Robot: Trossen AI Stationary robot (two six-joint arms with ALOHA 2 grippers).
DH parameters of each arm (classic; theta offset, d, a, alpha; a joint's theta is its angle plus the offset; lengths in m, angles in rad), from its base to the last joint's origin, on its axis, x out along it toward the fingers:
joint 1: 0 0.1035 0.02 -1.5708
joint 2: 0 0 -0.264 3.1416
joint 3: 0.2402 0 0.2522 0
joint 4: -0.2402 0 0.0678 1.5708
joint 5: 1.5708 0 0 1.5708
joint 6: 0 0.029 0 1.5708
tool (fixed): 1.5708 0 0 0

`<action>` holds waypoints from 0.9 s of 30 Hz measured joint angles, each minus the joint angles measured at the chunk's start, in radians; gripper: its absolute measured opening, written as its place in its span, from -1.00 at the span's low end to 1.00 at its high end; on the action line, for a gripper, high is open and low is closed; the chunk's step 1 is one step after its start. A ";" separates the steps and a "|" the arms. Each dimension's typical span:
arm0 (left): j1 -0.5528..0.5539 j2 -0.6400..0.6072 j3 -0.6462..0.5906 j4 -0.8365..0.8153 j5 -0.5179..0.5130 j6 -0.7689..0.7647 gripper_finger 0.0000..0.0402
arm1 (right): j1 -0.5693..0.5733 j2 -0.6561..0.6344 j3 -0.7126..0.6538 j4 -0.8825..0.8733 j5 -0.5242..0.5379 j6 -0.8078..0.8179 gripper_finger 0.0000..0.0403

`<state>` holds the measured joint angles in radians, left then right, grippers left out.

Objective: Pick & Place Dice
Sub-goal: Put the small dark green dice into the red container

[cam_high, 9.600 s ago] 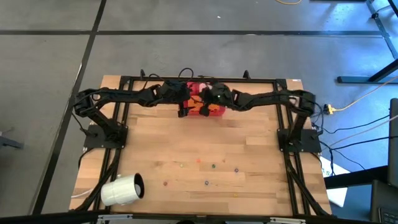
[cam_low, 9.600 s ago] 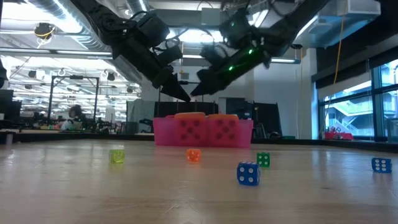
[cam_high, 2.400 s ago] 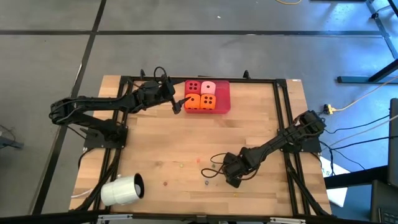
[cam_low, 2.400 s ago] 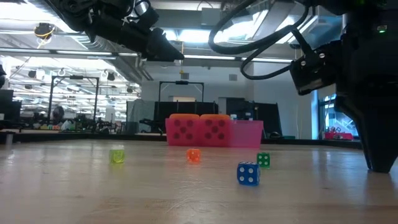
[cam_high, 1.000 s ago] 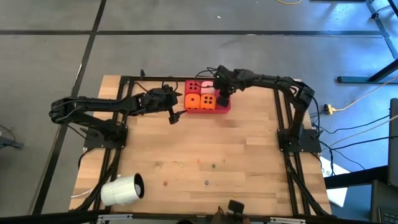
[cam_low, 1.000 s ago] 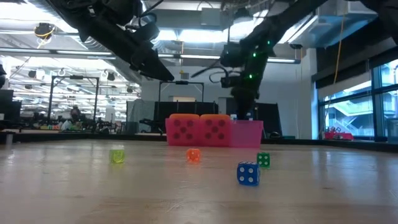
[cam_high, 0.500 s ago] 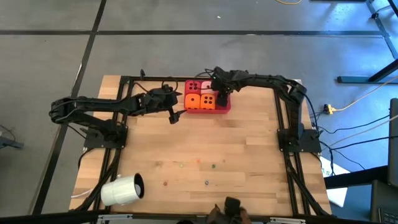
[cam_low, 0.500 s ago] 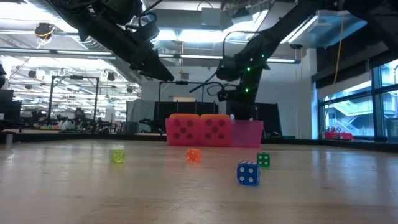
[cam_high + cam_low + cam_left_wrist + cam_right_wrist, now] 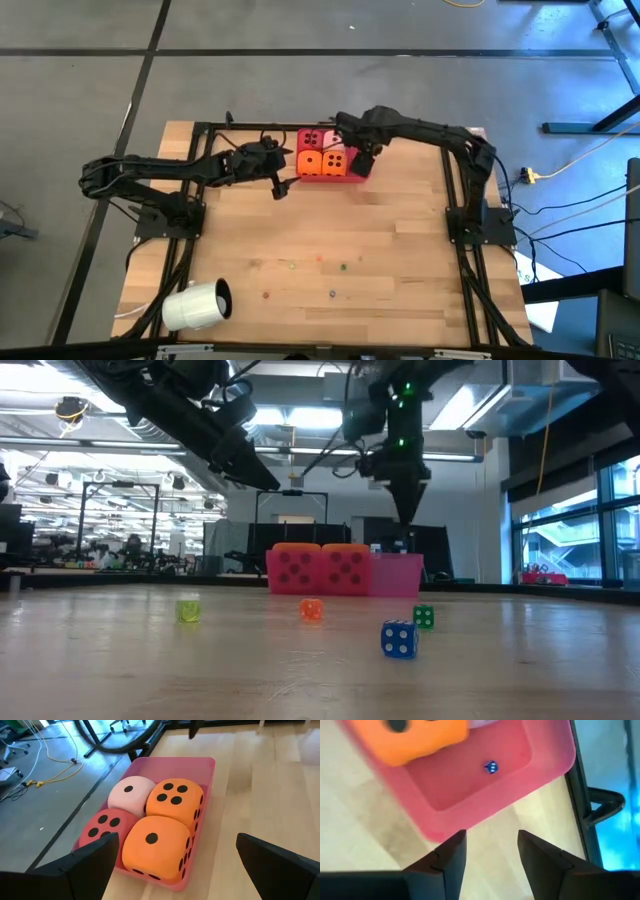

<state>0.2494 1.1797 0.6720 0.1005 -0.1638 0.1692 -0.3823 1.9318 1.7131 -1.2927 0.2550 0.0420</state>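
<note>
Four soft dice sit two by two in the left part of the pink-red tray [image 9: 207, 765]: pale pink [image 9: 131, 792], red [image 9: 102, 825] and two orange [image 9: 175, 800] [image 9: 155, 842]. A tiny blue die [image 9: 490, 767] lies on the tray's bare floor. My right gripper [image 9: 491, 837] hangs open above the tray's right near corner [image 9: 362, 160], pointing down, with nothing between its fingers. My left gripper [image 9: 176, 840] stands wide open just left of the tray [image 9: 281, 186], above the table, aimed at the dice.
Small loose dice lie on the table's near half: yellow-green [image 9: 188, 610], orange [image 9: 311, 610], green [image 9: 423, 617], blue [image 9: 398, 639]. A white cup [image 9: 197, 304] lies on its side at the near left corner. Black frame rails [image 9: 455, 180] run along the table's sides.
My right gripper has moved right from over the tray and tipped to point more steeply down. The soft dice and the tray have shifted slightly.
</note>
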 joint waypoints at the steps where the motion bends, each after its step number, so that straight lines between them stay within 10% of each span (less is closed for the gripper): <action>1: -0.001 0.000 0.000 0.000 0.001 0.000 0.99 | 0.025 -0.011 -0.006 0.000 0.007 0.011 -0.13; 11: -0.026 0.000 0.000 -0.006 0.080 -0.161 0.99 | 0.307 -0.287 -0.408 0.182 -0.064 0.109 -0.14; 19: -0.060 0.000 0.000 0.027 0.164 -0.103 0.99 | 0.522 -0.527 -0.965 1.076 -0.213 0.141 -0.14; 27: -0.084 0.000 0.000 0.029 0.161 -0.182 0.99 | 0.633 -0.397 -1.233 1.858 -0.195 0.249 -0.14</action>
<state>0.1654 1.1797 0.6720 0.1299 -0.0029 -0.0128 0.2505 1.5344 0.4801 0.5649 0.0596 0.2910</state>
